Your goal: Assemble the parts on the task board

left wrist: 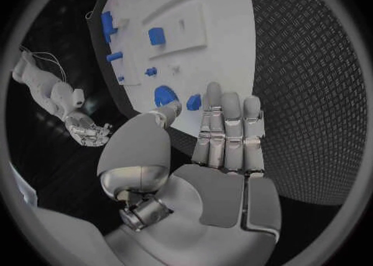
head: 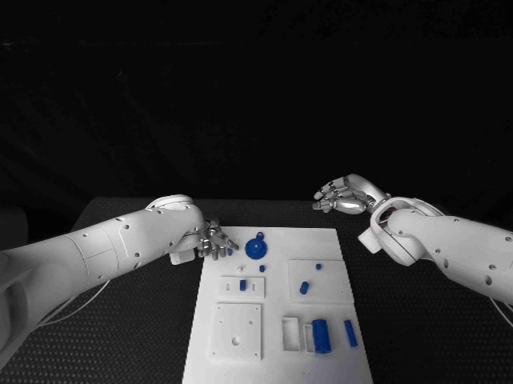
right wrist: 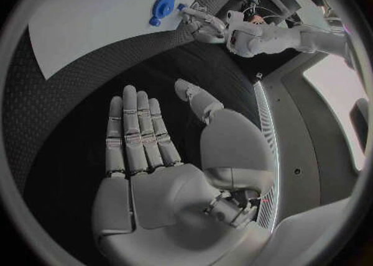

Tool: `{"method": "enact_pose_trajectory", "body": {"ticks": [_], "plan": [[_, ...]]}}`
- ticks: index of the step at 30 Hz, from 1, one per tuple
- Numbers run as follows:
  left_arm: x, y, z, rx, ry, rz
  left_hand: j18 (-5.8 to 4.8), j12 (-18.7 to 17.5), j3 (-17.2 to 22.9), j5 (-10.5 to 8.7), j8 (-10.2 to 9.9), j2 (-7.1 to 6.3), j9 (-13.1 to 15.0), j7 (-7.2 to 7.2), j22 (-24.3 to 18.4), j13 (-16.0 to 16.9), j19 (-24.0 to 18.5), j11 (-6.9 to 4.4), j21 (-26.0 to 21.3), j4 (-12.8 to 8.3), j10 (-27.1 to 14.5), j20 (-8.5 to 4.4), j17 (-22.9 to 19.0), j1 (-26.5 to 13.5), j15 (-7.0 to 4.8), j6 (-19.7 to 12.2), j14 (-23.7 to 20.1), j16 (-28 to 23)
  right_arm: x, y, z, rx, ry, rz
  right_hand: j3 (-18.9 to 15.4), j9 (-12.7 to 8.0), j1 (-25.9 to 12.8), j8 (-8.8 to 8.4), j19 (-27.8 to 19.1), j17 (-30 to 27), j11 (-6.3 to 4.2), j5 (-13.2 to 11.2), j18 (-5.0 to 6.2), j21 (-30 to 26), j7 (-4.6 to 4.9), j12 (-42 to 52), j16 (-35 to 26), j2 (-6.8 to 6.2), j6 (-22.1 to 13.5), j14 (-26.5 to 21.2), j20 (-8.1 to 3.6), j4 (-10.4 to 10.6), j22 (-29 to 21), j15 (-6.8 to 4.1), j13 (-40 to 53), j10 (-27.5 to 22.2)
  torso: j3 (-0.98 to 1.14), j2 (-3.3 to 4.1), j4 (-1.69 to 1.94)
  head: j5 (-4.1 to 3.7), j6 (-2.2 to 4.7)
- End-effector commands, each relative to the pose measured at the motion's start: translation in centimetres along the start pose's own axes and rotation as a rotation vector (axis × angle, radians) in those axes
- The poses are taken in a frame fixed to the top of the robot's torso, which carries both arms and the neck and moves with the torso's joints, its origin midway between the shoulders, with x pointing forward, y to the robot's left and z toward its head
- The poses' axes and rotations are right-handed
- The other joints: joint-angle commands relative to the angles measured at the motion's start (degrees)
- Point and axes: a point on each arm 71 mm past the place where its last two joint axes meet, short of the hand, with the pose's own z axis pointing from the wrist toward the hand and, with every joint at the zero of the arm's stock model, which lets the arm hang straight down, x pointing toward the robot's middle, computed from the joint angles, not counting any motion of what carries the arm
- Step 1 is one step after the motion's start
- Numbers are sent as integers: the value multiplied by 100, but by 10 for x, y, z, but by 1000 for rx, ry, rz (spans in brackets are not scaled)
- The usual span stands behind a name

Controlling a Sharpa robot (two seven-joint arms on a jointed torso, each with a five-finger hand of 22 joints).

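The white task board (head: 326, 240) lies in the middle of the table. My left hand (head: 214, 238) hovers at its far left corner, fingers bent down and close together. A small blue part (left wrist: 193, 101) lies on the board between the thumb and the fingertips (left wrist: 211, 95); I cannot tell if they touch it. Right beside it lies a round blue gear-like part (head: 256, 246). My right hand (head: 346, 194) hangs off the board beyond its far right corner; the right wrist view shows its palm (right wrist: 155, 173) flat, fingers straight, holding nothing.
Several more blue parts lie on the board: small ones (head: 303, 286) in the middle, a larger block (head: 320, 332) and a bar (head: 350, 332) at the near right. Raised white plates (head: 235, 330) stand at the near left. Black table (head: 441, 336) surrounds the board.
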Motion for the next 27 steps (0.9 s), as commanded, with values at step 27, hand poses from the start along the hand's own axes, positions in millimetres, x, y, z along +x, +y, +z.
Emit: {"method": "enact_pose_trajectory", "body": {"ticks": [27], "plan": [[-2,-1,2,17,-9,-44,-64,-63,44,-7,10,398,-55,8,45,54,-41,9,-69,-425,14,-640,47,254,-5,1,-27,-28,3,2,1,-12,17,1,-8,-13,-15,40,-27,12,6,16,-50,-36,-9,9,-31,10,-31,-32,11,-4,14,18,-19,23,-5,-9,5,-40,-19]]}}
